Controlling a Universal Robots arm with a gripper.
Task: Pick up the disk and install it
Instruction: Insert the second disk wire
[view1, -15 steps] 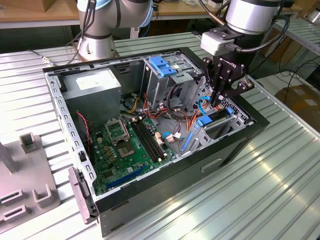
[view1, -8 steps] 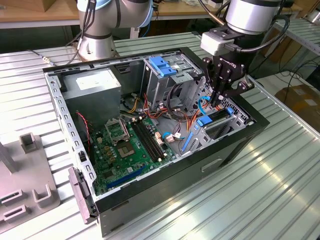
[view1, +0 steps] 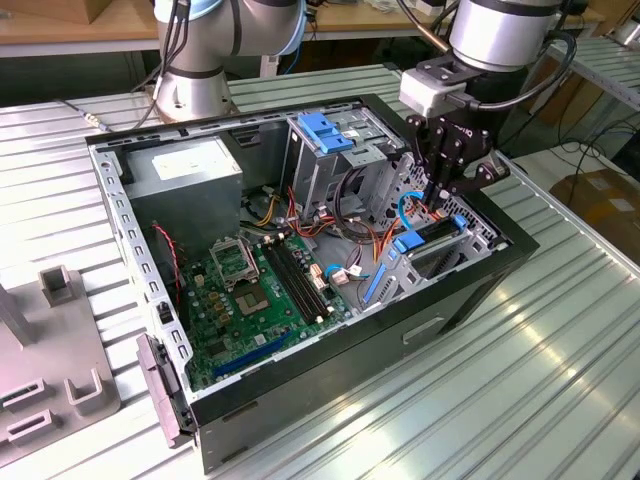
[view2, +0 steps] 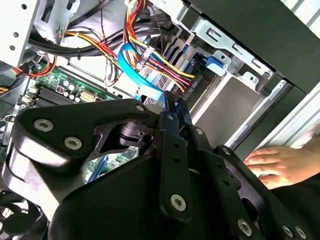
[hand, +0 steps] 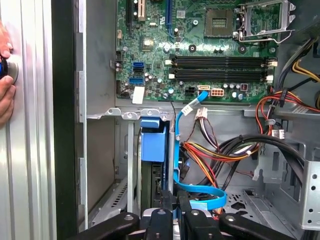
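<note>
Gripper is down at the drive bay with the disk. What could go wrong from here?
1. The blue flat cable loops right beside the gripper, so it could snag or get pinched against the disk.
2. A person's hand rests just outside the case, close to the arm. A sideways move might strike it.

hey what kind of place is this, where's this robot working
Probably a lab or workshop test bench. An opened computer case lies on a ribbed metal table, cardboard boxes sit on the floor, and the gripper reaches into the case over the disk.
</note>
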